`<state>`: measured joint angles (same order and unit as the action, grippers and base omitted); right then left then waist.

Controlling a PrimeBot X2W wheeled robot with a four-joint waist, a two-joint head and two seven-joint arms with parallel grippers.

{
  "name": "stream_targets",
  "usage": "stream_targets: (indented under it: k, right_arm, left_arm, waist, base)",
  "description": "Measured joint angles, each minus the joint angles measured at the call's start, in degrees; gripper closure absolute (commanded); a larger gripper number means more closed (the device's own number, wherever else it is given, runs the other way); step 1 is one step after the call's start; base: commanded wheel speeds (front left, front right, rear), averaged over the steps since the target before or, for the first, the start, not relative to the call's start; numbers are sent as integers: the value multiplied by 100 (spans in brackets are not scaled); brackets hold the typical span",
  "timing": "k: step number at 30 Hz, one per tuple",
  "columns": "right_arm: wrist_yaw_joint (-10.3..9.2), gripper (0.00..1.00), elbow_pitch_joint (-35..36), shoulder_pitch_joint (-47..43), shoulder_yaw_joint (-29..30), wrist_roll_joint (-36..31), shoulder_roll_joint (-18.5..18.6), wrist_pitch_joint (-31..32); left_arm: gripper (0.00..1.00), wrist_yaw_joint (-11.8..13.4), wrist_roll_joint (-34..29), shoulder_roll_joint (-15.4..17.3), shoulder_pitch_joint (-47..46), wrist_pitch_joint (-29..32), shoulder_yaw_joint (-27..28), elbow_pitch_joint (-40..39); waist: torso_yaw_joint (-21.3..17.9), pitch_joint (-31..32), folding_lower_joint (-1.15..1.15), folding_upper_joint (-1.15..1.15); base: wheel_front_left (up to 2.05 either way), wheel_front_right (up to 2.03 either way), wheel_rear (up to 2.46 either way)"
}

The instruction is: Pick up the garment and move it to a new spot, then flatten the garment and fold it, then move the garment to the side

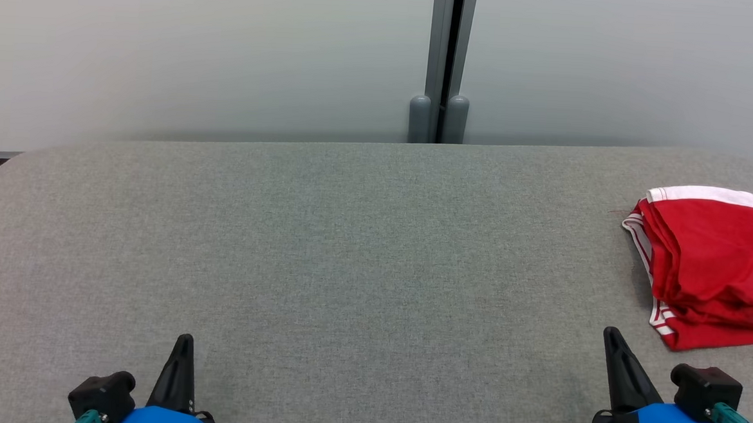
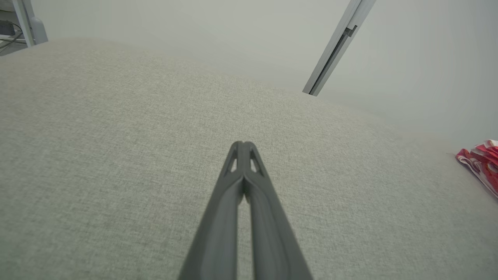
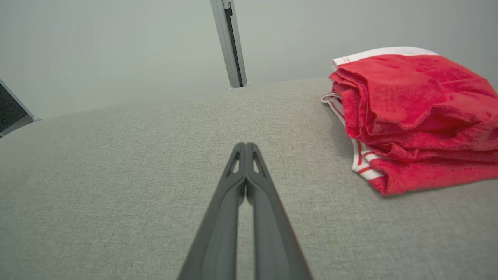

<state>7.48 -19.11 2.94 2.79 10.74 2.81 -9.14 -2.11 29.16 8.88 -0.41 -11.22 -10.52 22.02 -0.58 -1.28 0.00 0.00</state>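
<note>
Since the garment [image 1: 715, 268] lies in a folded stack at the far right of the bench [image 1: 349, 249], with its white waistband [image 1: 706, 194] on the far side and a striped hem [image 1: 662, 317] showing along the left edge, the last step of setting it aside looks all but done. Your right hand [image 1: 612, 333] sits near the stack's front corner without touching it, closed tight with nothing in it. Your left hand [image 1: 184, 343] is well apart on the other side, likewise closed and empty.

Judge the fold before you call it finished: the layers look a little slack and uneven along the left edge. If you mean to tidy or shift it, open the right hand first. Come in low along the bench under the lowest layer at the near corner, and pinch all the layers together so the stack does not peel open. Hold the left hand clear unless the pile sags.
</note>
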Motion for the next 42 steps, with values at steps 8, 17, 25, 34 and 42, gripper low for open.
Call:
stream_targets:
  k: [8, 17, 25, 34, 42]
  right_arm:
    - [0, 100, 80, 3, 22, 1025, -1, 162]
    - [0, 100, 142, 10, 59, 1931, -2, 336]
    - [-1, 100, 179, 17, 99, 2668, -2, 481]
    - [-1, 100, 220, 36, 133, 3418, -2, 614]
    - [-1, 100, 259, 61, 159, 4022, -2, 756]
  left_arm:
    - [100, -70, 786, -57, -12, 213, 219, -92]
    - [100, -119, 1490, -145, -96, 410, 405, -186]
    - [100, -155, 2051, -192, -124, 567, 547, -253]
    - [100, -204, 2640, -238, -207, 724, 694, -332]
    - [100, -250, 3106, -292, -233, 866, 824, -386]
  waist:
    - [5, 8, 0, 0]
    - [9, 17, 0, 0]
    - [13, 24, 0, 0]
    - [18, 32, 0, 0]
    - [22, 40, 0, 0]
  base:
    - [0, 0, 0]
    - [0, 0, 0]
    - [0, 0, 0]
    - [0, 0, 0]
    - [0, 0, 0]
